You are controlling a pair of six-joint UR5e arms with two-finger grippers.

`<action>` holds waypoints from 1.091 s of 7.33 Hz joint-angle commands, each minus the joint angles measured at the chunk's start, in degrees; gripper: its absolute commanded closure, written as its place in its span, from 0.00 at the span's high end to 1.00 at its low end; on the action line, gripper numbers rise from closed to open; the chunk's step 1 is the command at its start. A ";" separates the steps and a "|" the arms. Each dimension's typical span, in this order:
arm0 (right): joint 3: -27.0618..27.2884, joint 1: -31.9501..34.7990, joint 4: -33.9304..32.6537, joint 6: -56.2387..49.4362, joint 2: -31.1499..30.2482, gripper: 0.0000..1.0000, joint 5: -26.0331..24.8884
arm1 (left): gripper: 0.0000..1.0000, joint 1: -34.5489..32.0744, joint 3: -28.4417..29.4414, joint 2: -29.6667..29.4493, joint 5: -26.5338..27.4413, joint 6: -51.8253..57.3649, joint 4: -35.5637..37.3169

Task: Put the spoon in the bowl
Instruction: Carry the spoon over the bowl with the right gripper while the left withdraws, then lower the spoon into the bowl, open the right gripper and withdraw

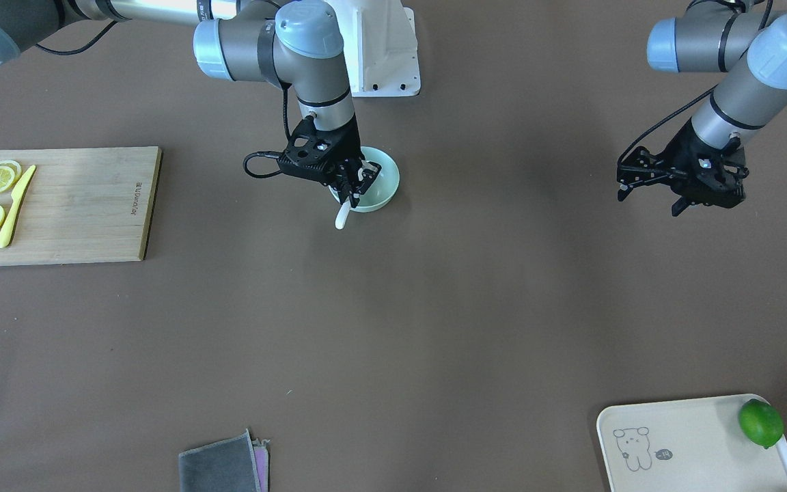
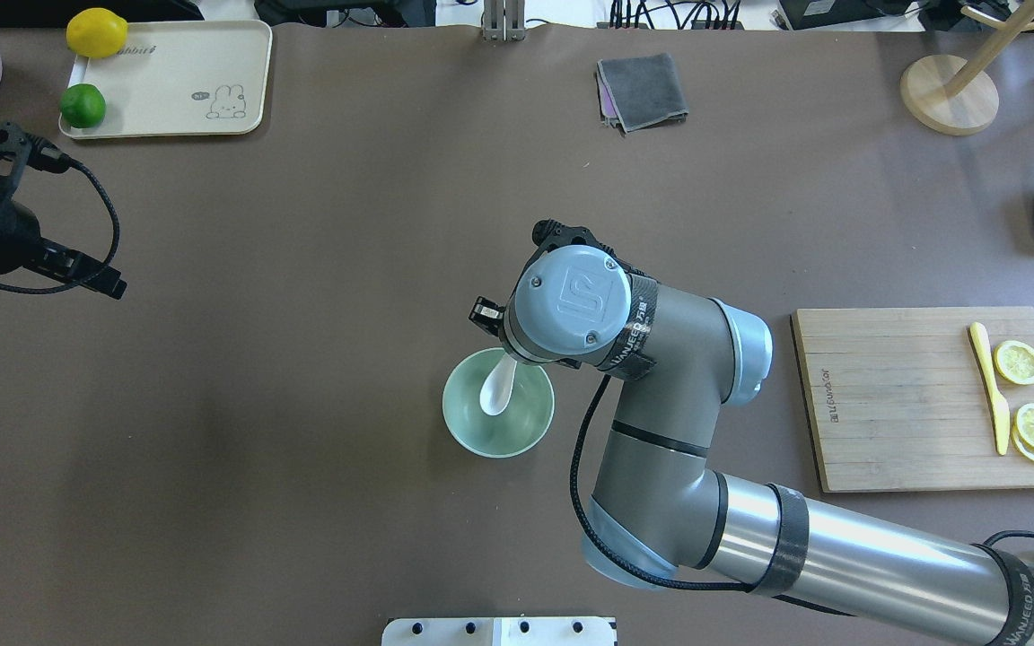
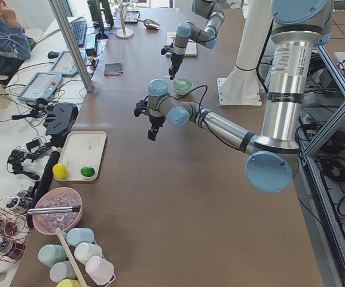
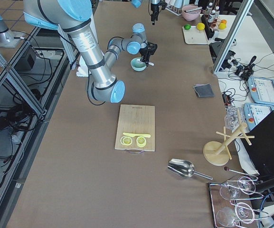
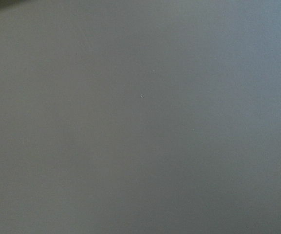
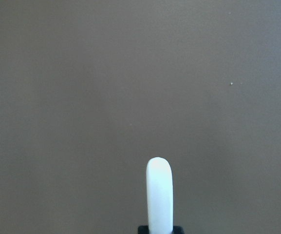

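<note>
Brown counter (image 2: pixel 302 269). We see the right pincer (image 1: pixel 354 186) clamped on the handle of the white spoon (image 2: pixel 496 391), its scoop angled down inside the green bowl (image 2: pixel 481 441), seemingly ready for release. Well away from the bowl, the left pincer (image 1: pixel 667 190) is wide open.

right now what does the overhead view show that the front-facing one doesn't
Only overhead: the spoon with its scoop inside the bowl, and a lemon on the tray. Only front-facing: the right hand closed on the spoon's handle, whose end sticks out past the bowl's rim. Both: the bowl, the cutting board with lemon slices and a yellow knife, and the lime.
</note>
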 commanded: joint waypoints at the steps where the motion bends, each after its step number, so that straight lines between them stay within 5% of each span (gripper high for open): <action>1: 0.93 3.34 -0.33 -3.18 -1.23 1.00 3.00 | 0.97 -0.86 0.79 -0.06 -0.13 0.19 -0.01; 5: 24.81 19.48 -11.48 -30.09 -24.47 1.00 16.71 | 0.97 -12.16 2.62 3.71 -6.52 12.98 1.05; 8: 20.04 38.37 -11.23 -60.93 -34.70 1.00 28.21 | 0.97 -23.68 6.50 4.25 -8.65 30.29 7.78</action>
